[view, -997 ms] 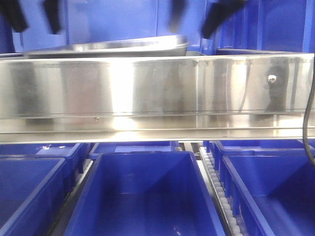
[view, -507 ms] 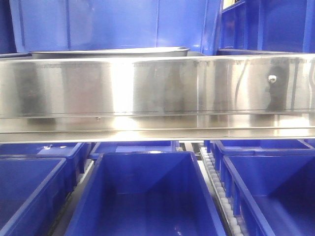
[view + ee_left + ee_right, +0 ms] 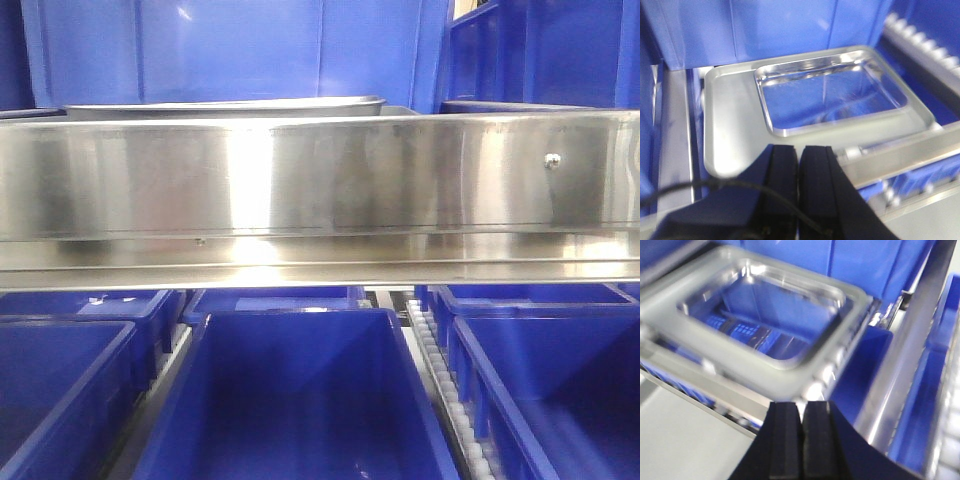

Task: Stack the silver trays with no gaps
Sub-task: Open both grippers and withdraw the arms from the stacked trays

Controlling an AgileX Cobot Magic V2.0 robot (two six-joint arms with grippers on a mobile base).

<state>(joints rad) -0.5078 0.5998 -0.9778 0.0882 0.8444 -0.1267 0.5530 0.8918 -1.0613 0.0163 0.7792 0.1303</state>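
Note:
The silver trays lie on the shelf behind the steel rail, and only a thin rim shows in the front view. From the left wrist view the silver trays look like one nested stack, a wide flat rim around a shiny basin. I cannot tell how many there are. My left gripper is shut and empty, hovering at the stack's near edge. In the blurred right wrist view, the trays sit ahead of my right gripper, which is shut on nothing. Neither gripper shows in the front view.
A broad steel shelf rail with a screw spans the front. Deep blue bins sit below, with a roller track between them. A blue wall backs the trays. A black cable crosses the left gripper.
Black fingers that hung at the top of the front view have left it. The tray stack's raised right end has dropped and now lies low and level behind the rail.

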